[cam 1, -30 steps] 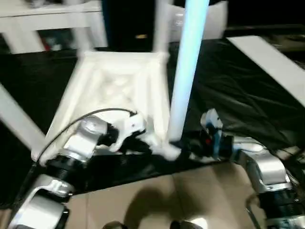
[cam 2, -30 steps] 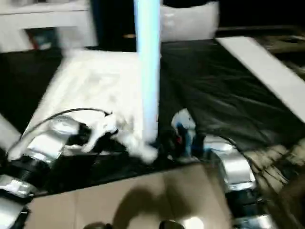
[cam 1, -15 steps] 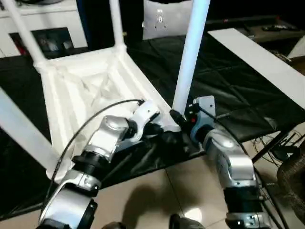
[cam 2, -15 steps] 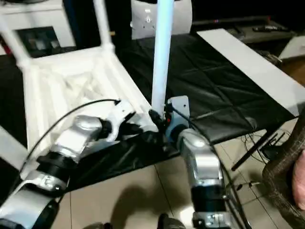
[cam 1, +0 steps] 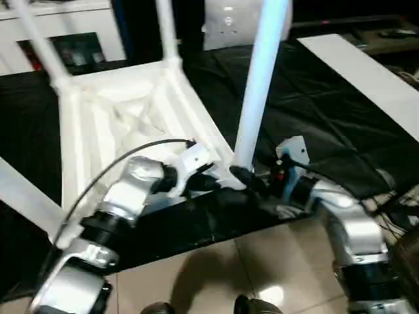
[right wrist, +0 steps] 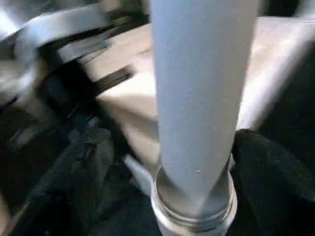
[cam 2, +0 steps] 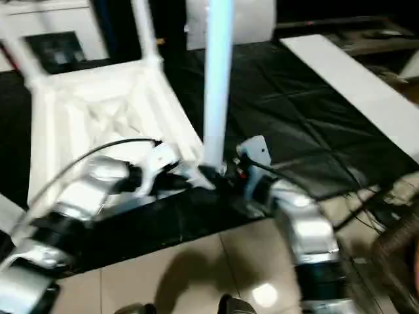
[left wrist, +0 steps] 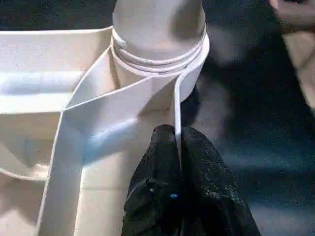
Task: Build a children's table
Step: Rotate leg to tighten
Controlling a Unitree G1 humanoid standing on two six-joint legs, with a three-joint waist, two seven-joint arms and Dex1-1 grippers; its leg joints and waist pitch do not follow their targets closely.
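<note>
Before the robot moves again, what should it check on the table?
1. Left gripper shut on the tabletop rim: ok.
2. Near leg standing upright in its corner socket: ok.
3. Leg fully seated in the socket: cannot tell.
4. Right gripper at the leg's base, jaws either side of the leg: ok.
5. Two far legs in their sockets: ok.

Head downward; wrists near corner socket (left wrist: 158, 54)

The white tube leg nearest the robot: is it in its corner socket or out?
In: white tube leg stands upright, its base inside the round corner socket.
</note>
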